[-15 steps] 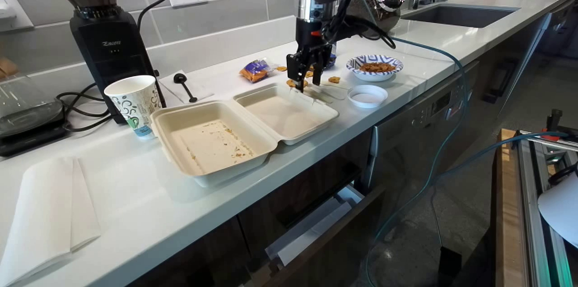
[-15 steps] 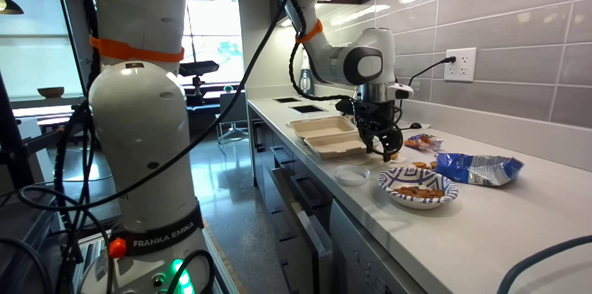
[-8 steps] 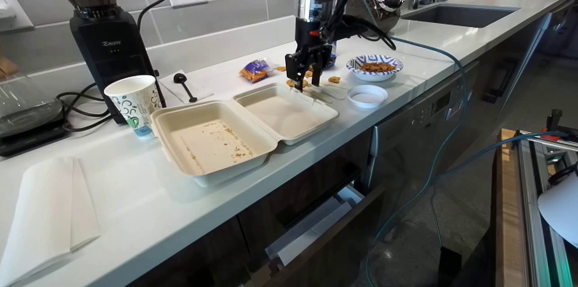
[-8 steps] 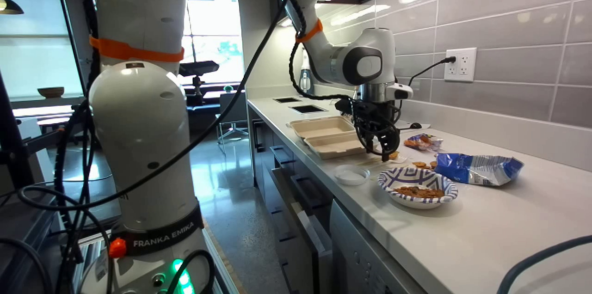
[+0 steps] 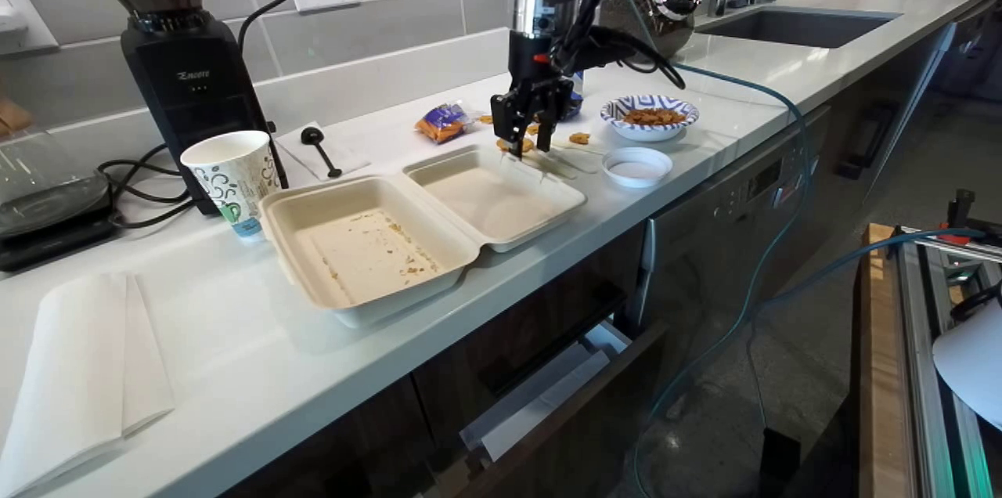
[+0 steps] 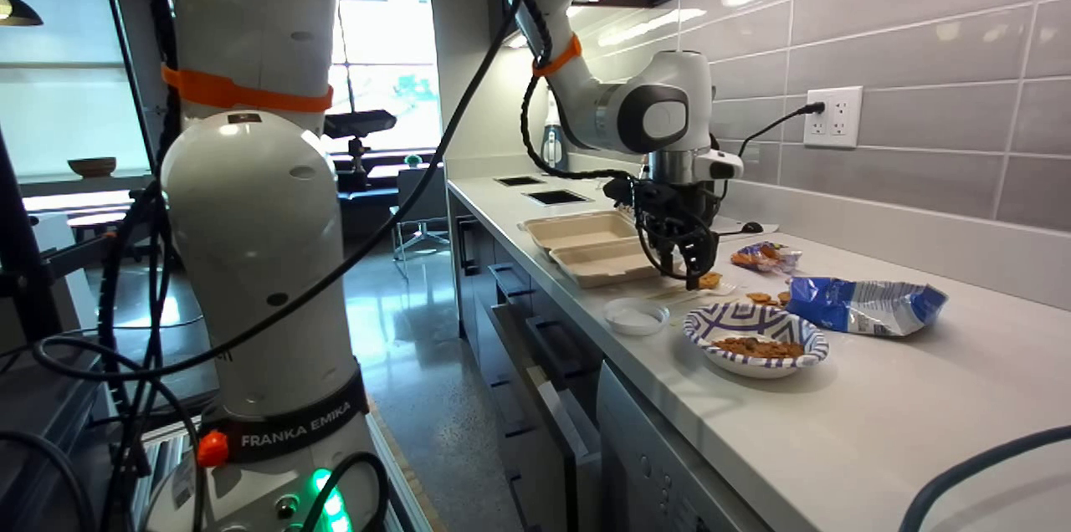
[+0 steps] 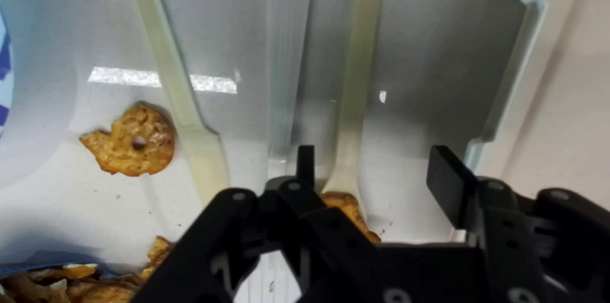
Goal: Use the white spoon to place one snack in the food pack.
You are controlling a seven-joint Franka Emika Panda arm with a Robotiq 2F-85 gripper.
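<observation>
In the wrist view the white spoon (image 7: 355,79), pale cream, lies on the counter with an orange-brown snack (image 7: 348,210) in its bowl, partly hidden behind a finger. My gripper (image 7: 374,169) is open over it. The spoon's neck shows between the fingers, nearer the left one, and neither finger appears pressed on it. Just beyond the right finger runs the rim of the food pack (image 7: 505,103). In an exterior view the food pack (image 5: 493,200) lies open, crumbs in its deeper half. In both exterior views my gripper (image 6: 679,277) reaches down beside it.
Left of the spoon in the wrist view lie a clear utensil (image 7: 286,55) and another pale one (image 7: 167,55), plus a loose ring-shaped snack (image 7: 138,143). Nearby stand a small white dish (image 5: 637,167), a patterned bowl (image 5: 650,130), wrapped packets (image 5: 443,123) and a paper cup (image 5: 235,169).
My gripper has shifted slightly toward the food pack. The food pack and the cup appear nudged very slightly the same way. The snack on the spoon has stayed put.
</observation>
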